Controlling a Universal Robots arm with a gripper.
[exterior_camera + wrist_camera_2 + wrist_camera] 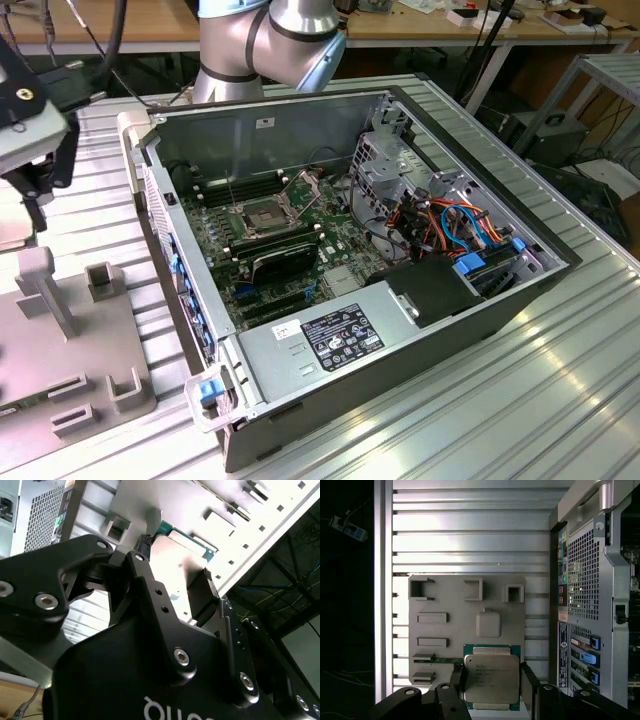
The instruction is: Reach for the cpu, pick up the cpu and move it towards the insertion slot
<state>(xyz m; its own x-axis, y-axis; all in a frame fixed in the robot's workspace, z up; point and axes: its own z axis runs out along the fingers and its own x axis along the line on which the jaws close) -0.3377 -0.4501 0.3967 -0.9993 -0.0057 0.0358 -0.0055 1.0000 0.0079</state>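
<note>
While the black two-fingered tool (pixel 492 682) straddles it, the flat square cpu with silver lid and green edge (pixel 491 677) sits between the fingers (pixel 528 682), over the grey moulded fixture plate (pixel 445 630); the fingers hold the cpu. Silver-framed square insertion slot (pixel 262 217) lies inside the open computer case (pixel 300 110), well apart on the ribbed metal bench (pixel 520 400).

Ribbed metal table (pixel 560 400) bearing computer case (pixel 420 330), grey fixture plate (pixel 450 630)

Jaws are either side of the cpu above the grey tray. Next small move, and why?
Probably keep the jaws closed and carry the cpu towards the insertion slot. In the first wrist view the gripper straddles the square metal-lidded, green-edged cpu, one jaw on each side, and the chip is held above the grey holder tray, already lifted.
</note>
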